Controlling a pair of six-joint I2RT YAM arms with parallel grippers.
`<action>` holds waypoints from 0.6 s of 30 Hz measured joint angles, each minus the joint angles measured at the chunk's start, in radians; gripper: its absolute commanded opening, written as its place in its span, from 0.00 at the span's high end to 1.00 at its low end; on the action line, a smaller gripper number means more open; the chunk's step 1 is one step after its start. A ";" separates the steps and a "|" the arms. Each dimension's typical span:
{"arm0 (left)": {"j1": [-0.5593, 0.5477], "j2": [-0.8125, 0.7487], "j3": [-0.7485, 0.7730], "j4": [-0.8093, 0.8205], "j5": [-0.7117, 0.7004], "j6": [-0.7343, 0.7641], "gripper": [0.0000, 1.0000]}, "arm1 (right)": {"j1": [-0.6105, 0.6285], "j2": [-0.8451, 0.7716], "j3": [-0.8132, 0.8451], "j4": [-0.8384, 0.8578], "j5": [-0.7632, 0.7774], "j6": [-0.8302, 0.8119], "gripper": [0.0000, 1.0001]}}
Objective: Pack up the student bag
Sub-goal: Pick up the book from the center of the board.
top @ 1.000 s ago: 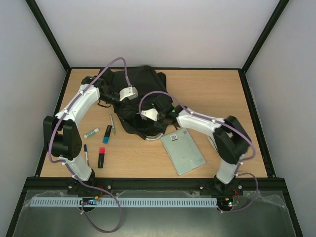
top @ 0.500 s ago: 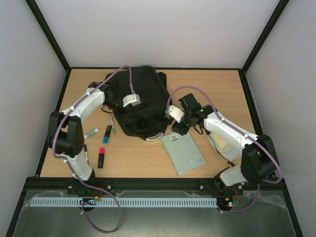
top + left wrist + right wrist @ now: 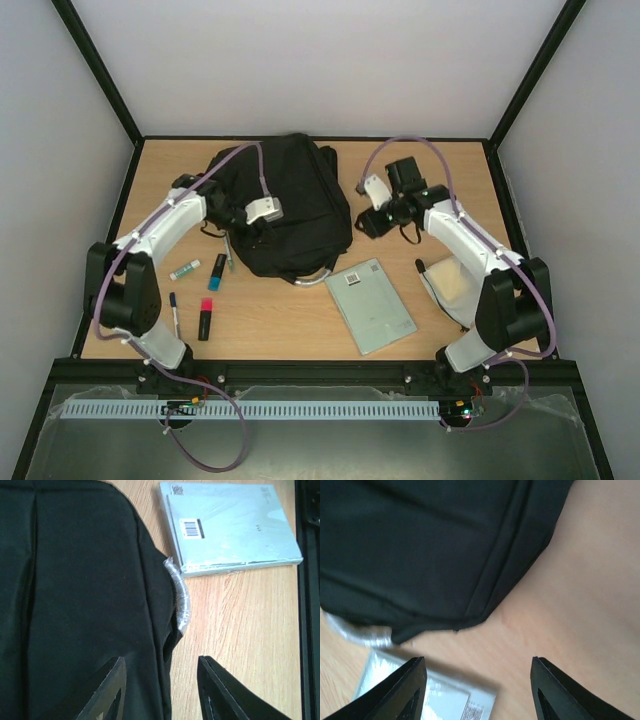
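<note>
— What has been changed in the last second?

— The right arm point(image 3: 455, 230) has been drawn back off the student bag point(image 3: 290, 195) and is now held just beside its right edge. The bag has been left flatter and rounder at the far middle of the tabletop point(image 3: 270, 325).

— What is meant by that for the packing?

— Only arranging is judged to have been done. The wrapped notebook point(image 3: 370, 305) and the pens and highlighters point(image 3: 217, 272) are not yet packed.

— How are the arms posed?

— The left arm point(image 3: 165, 215) is reached across the bag's left side. The left jaws are held apart over the bag's edge near the silver handle loop point(image 3: 181, 597), with nothing gripped. The right arm is bent at the elbow. The right jaws are likewise parted and empty, and are pointed down at bare wood beside the bag.
</note>
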 measured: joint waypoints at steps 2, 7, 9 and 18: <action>0.000 -0.054 -0.002 -0.010 0.000 -0.017 0.50 | -0.004 0.000 0.071 0.002 -0.004 0.018 0.42; 0.000 -0.230 -0.019 0.014 -0.010 -0.139 0.01 | -0.003 0.002 0.259 0.010 -0.011 0.047 0.40; 0.000 -0.283 -0.019 0.033 -0.006 -0.219 0.01 | -0.003 0.005 0.318 0.019 -0.005 0.053 0.37; -0.001 -0.343 -0.005 0.086 -0.058 -0.553 0.01 | -0.003 0.021 0.583 0.087 -0.006 0.127 0.08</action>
